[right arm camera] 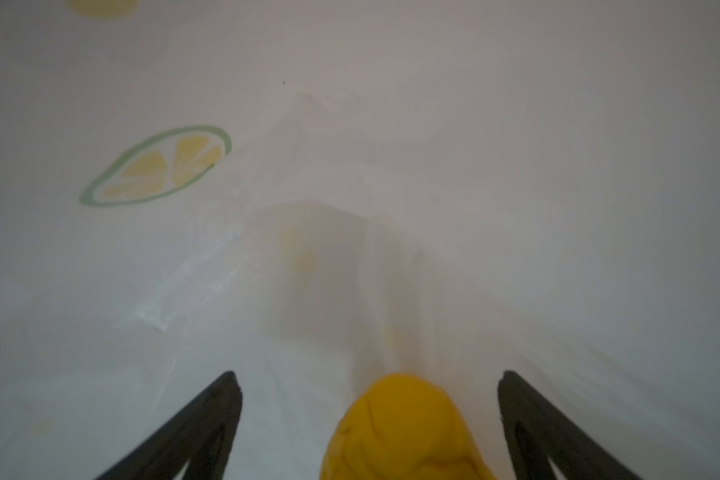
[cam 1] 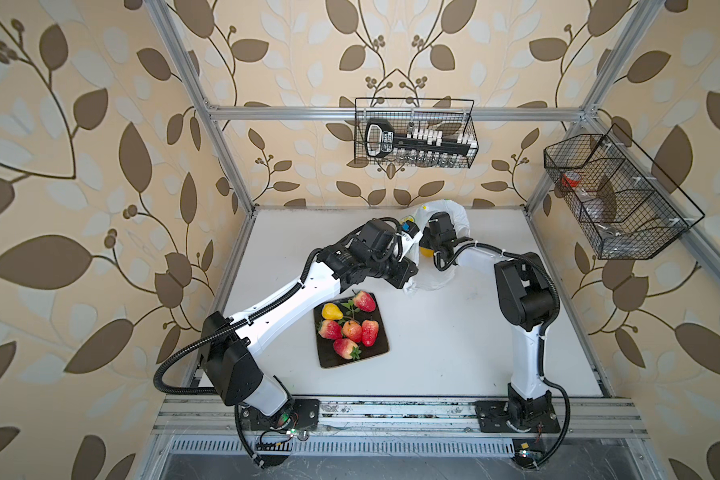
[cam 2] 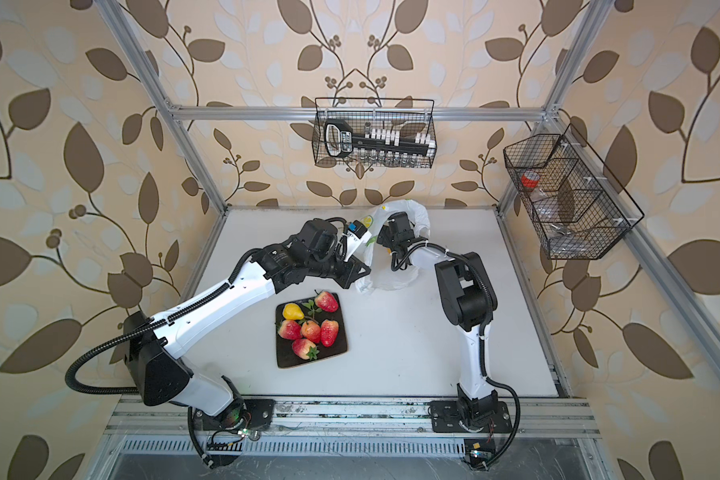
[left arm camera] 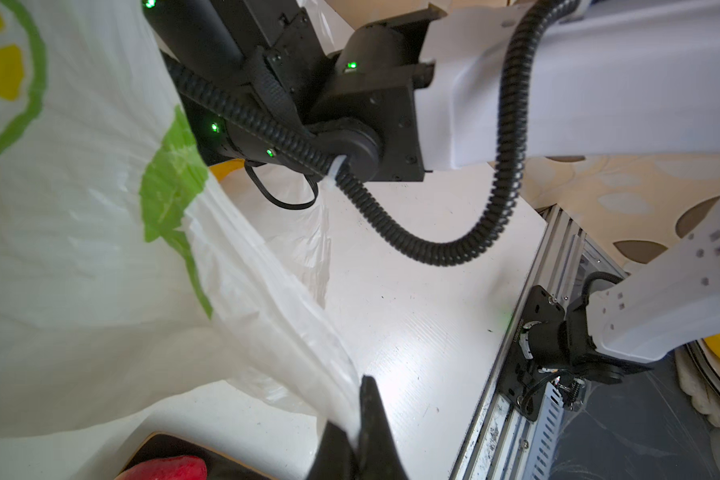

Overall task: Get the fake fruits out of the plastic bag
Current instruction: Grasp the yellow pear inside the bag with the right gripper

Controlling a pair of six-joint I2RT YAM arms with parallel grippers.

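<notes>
Inside the plastic bag (right arm camera: 350, 166), right fingers (right arm camera: 217, 415) gape around a cropped pear (right arm camera: 404, 432); left fingers (left arm camera: 368, 415) pinch its edge.

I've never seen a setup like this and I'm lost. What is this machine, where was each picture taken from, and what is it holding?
These are two robot arms bolted at the front of a white table, each ending in a two-fingered gripper. The two wide pictures come from a two-eyed camera overhead; the two close-ups come from cameras on the wrists. On the table lies a black tray with red strawberries, a yellow pear and a green sprig, and behind it a white plastic bag printed with lemons. The left gripper is shut, pinching the bag's film. The right gripper is inside the bag, jaws open, with a second yellow pear between them, not gripped.
</notes>
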